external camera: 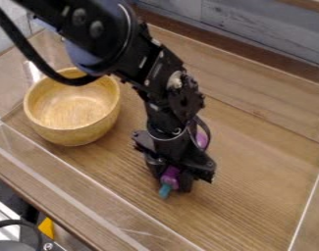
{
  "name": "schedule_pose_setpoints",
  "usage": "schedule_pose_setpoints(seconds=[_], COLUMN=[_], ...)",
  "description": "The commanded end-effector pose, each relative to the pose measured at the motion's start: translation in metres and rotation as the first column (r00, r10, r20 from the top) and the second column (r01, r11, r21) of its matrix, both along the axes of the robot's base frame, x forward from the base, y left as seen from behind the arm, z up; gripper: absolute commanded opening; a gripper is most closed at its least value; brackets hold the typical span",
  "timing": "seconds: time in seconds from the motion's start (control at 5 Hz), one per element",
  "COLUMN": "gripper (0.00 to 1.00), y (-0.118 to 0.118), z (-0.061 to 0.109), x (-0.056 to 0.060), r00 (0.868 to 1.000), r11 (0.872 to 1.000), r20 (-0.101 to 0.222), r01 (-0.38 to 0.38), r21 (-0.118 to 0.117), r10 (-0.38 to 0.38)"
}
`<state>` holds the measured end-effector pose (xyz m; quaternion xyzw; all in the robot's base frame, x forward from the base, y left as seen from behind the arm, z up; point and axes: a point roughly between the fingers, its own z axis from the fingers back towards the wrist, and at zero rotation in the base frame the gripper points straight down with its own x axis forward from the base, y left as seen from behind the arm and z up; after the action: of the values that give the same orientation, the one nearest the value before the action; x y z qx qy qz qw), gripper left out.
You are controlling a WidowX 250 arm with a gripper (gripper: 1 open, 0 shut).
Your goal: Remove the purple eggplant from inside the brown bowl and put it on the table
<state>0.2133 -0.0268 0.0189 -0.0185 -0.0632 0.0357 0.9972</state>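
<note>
No readable labels. One purple eggplant (169, 178) on the table (267, 118) (teal tip toward camera), one empty brown bowl (73, 106). Gripper (175, 176) straddles eggplant; grip unclear.

Light is even and moderately bright, diffuse, seemingly from overhead; no hard-edged shadows. My arm (129, 59) reads as a near-black mass with little detail, only a few dull highlights on its casing. A soft dark shadow pools on the surface (260, 118) right under my pincer (175, 178). The brown bowl (73, 108) is well lit, its inner wall shaded on the far side. Pale glare streaks run along the clear acrylic wall (83, 201) at the front. Whole frame is low-resolution and soft; fine edges smear, the purple eggplant (169, 179) is a small blur.
</note>
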Motion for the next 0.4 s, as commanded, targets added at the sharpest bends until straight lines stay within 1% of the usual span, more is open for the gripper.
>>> schedule_pose_setpoints(seconds=[0.0, 0.2], gripper=[0.0, 0.0], y=[0.0021, 0.0027], z=[0.0089, 0.0109], x=[0.0094, 0.0118], r00=[1.0, 0.999], r11=[1.0, 1.0], r20=[0.024, 0.02], r01=[-0.016, -0.025], r21=[-0.008, -0.013], r10=[0.017, 0.025])
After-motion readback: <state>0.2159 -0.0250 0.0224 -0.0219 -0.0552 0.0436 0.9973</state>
